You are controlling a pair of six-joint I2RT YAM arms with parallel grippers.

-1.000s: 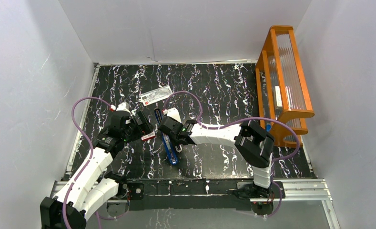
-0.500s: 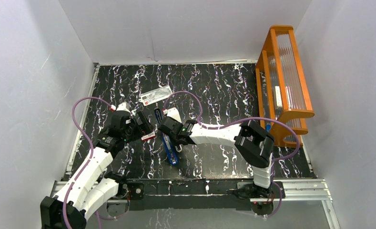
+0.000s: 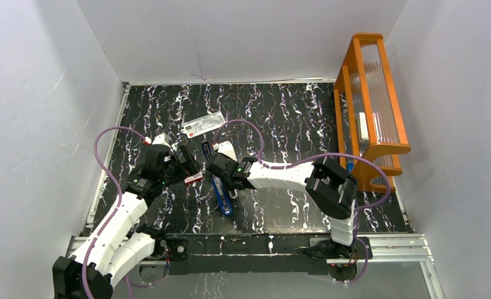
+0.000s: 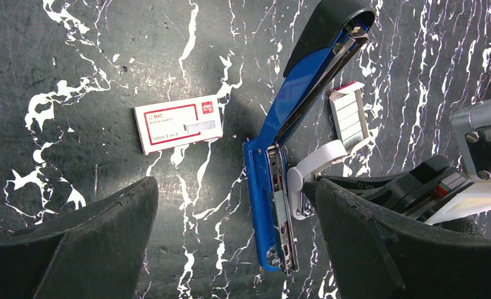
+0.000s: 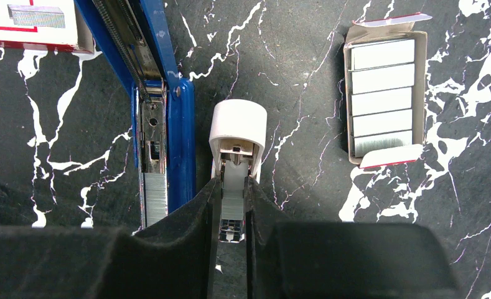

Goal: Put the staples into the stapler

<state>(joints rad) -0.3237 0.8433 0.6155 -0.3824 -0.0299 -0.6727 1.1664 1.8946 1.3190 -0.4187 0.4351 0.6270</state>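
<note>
No movement noted over the last second: arms, boxes and tool all as before. Read as a pause just short of release, with the held strip (image 5: 231,215) already in the white stapler's rail (image 5: 150,137).

Open stapler (image 3: 221,187) lying left of centre, toward the near edge of the table (image 3: 292,112), rail facing up. Staple tray (image 5: 386,93) just beside it on the right, sleeve (image 4: 179,128) near on the left.

Forearm reaching leftward across the table; right gripper (image 5: 232,187) low beside the rail, clamped on a short silvery strip under a white rounded piece (image 5: 238,124). Probably staples, cannot confirm. Over sleeve and stapler, left gripper (image 4: 233,187) hovering, spread wide, holding nothing.
</note>
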